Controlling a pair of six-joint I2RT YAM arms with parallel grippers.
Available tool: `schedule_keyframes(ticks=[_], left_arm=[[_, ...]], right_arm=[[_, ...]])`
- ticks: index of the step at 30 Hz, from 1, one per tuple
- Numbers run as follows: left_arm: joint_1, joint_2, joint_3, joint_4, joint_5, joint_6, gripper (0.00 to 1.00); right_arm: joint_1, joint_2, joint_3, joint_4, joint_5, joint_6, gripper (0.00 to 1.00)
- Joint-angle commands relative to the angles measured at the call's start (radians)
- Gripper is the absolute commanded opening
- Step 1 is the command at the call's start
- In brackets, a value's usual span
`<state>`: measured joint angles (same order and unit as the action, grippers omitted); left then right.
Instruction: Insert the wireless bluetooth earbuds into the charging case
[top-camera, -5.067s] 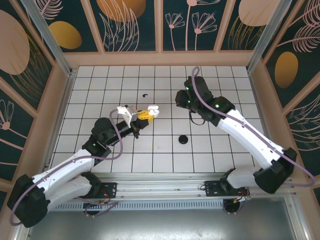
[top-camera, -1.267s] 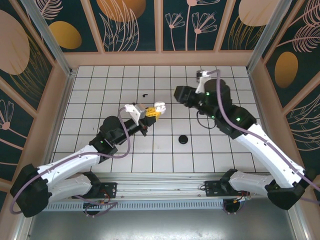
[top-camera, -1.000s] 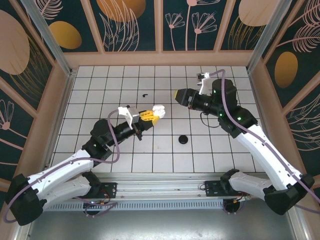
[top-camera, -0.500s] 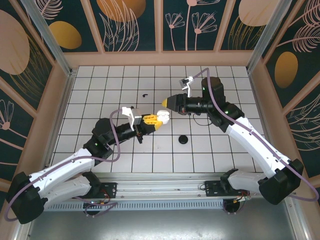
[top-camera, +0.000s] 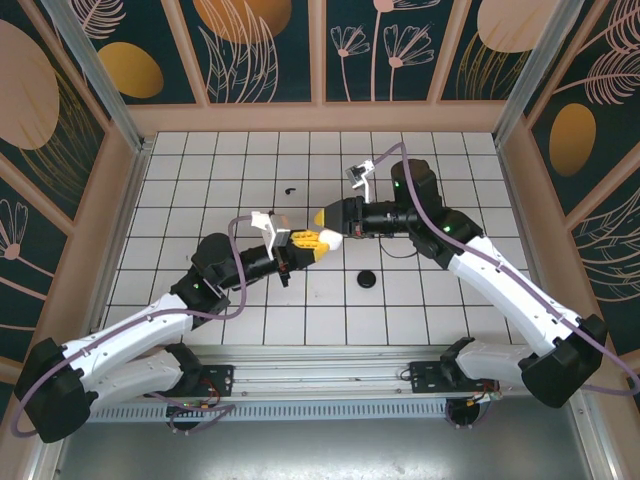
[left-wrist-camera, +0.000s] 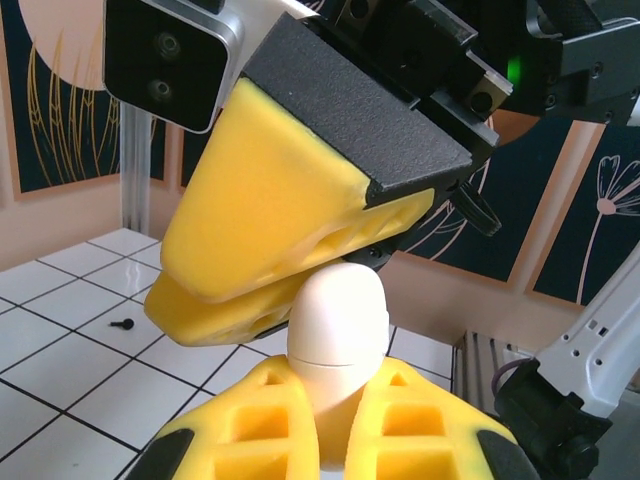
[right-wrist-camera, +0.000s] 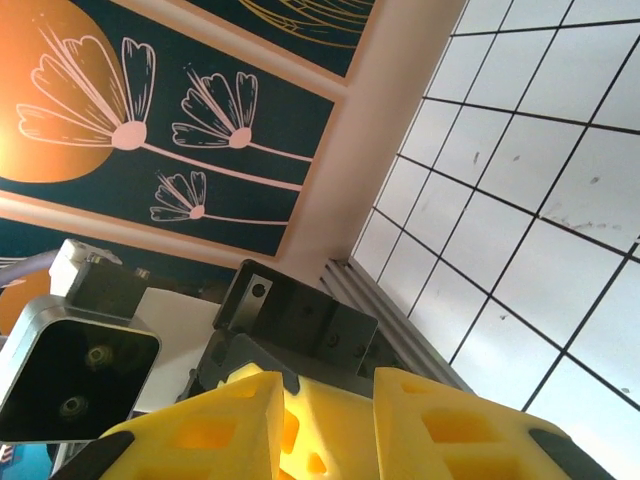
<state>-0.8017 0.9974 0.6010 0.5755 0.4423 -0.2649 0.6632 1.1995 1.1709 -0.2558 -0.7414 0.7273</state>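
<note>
Right gripper (top-camera: 322, 217) has drifted a little closer since half a second ago, sliding left until its yellow tips sit right beside the left gripper (top-camera: 316, 241), above the middle of the tiled table (top-camera: 200, 180). From overhead the two yellow noses sit side by side with a small gap and the spot is a jumble, the right one covering whatever lies beneath it.

Over to the left wrist camera, and that sorts it out. The charging case (left-wrist-camera: 337, 320), a white egg-shaped shell, stands upright, clamped by its lower half between the left fingers (left-wrist-camera: 180, 450). The right gripper's wedge-shaped fingers hang just above and behind its crown, touching or a hair off, I can't tell which. Those right fingers are drawn nearly together, and anything pinched between them is hidden.

The right wrist view looks the other way. Its own yellow fingers line the bottom edge with a narrow slot between them, and beyond sits the left arm's camera housing (right-wrist-camera: 80, 375) under the painted wall panels (right-wrist-camera: 150, 100).

Around them, one tiny black earbud (top-camera: 290, 190) lies alone on a tile toward the back wall. The black round disc (top-camera: 367, 279) sits nearer the bases, below the right forearm. Both are well apart from the grippers.
</note>
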Motion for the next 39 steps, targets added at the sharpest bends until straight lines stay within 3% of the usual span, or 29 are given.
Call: schedule_keyframes(ticks=[1,8,12,16,21,25,33,39], left_arm=[[0.016,-0.017,0.014,0.038,-0.103,-0.066,0.00],[0.039,-0.040,-0.027,0.076,-0.122,-0.137,0.00],[0.058,-0.055,-0.028,0.014,-0.179,-0.174,0.00],[0.134,-0.050,-0.018,-0.073,-0.183,-0.258,0.00],[0.211,-0.002,-0.008,-0.147,-0.199,-0.321,0.00],[0.255,0.123,0.026,-0.186,-0.184,-0.380,0.00],[0.258,0.408,0.085,-0.248,-0.098,-0.423,0.00],[0.258,0.501,0.042,-0.286,-0.099,-0.411,0.00]], right_arm=[[0.024,-0.037,0.017,-0.059,-0.024,-0.029,0.30],[0.027,-0.078,-0.031,-0.082,0.048,-0.033,0.30],[0.013,-0.114,-0.009,-0.156,0.236,-0.053,0.30],[-0.029,-0.167,-0.015,-0.217,0.411,-0.055,0.31],[-0.073,-0.211,-0.060,-0.270,0.545,-0.049,0.33],[-0.098,-0.198,-0.091,-0.301,0.553,-0.057,0.37],[-0.111,-0.131,-0.201,-0.285,0.511,-0.056,0.40],[-0.110,-0.055,-0.260,-0.268,0.461,-0.046,0.42]])
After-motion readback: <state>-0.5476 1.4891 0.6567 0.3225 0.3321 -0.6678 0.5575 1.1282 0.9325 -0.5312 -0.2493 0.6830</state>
